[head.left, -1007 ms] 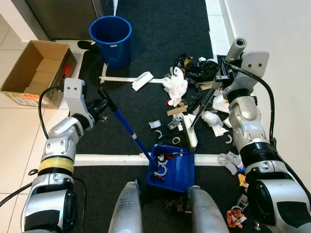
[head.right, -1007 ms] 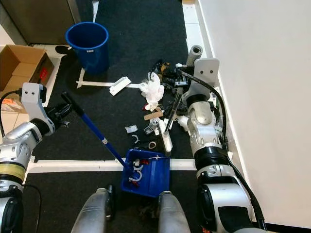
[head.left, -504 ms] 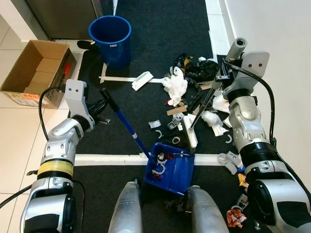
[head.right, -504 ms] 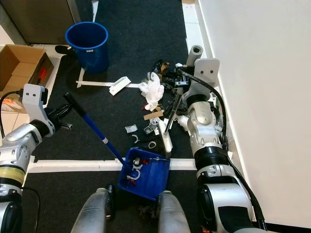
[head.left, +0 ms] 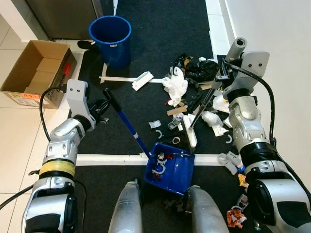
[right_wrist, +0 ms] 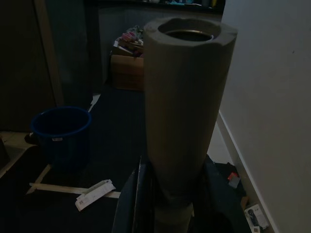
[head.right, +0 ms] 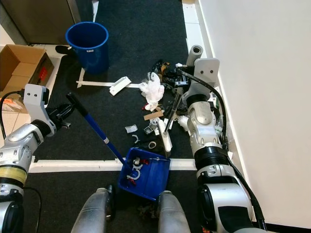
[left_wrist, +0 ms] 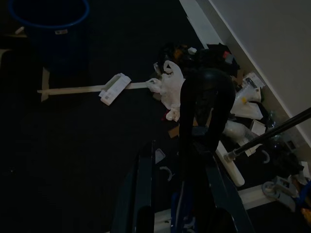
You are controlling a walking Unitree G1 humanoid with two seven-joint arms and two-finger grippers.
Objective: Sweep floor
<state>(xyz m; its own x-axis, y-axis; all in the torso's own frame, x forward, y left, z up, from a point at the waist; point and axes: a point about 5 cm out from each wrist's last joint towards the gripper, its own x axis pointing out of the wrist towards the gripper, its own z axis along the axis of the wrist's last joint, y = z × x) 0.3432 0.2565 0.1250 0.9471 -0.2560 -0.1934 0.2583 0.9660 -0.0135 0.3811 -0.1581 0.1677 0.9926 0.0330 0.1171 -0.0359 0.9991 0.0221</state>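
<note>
Dark carpet [head.left: 160, 29] underfoot, crossed by white tape lines [head.left: 107, 158] and edged on the left by pale tiles [head.left: 19, 131]; white wall [head.right: 262, 97] along the right, a dark cabinet front [head.left: 58, 17] at the far end.

Blue dustpan [head.left: 171, 168] near, just ahead of the robot's knees, tilted on the near tape line, with a few white and red scraps lying in it. Long blue handle [head.left: 127, 127] with a black end slanted up and left from the pan, its top just beside the open left gripper [head.left: 101, 108]; dark fingers [left_wrist: 204, 104] apart by the grip in the left wrist view.

Right gripper [right_wrist: 187, 208] clamped on a thick grey broom handle [right_wrist: 182, 107], held upright at the right. Black broom shaft [head.left: 201, 109] slanted down to a white broom head [head.left: 190, 131] resting on the carpet just beyond the dustpan's far right corner.

Litter pile [head.left: 194, 92] spread on both sides of the broom: a crumpled white bag [head.left: 176, 85], black wrappings [head.left: 201, 70], bits of card and white plastic rings. More scraps [head.left: 233, 165] near, on the right by the arm.

Blue bucket [head.left: 111, 39] far, left of centre, well apart from the pile. White flat piece [head.left: 142, 80] lying on a far tape strip. Open cardboard box [head.left: 36, 73] on the tiles at far left.
</note>
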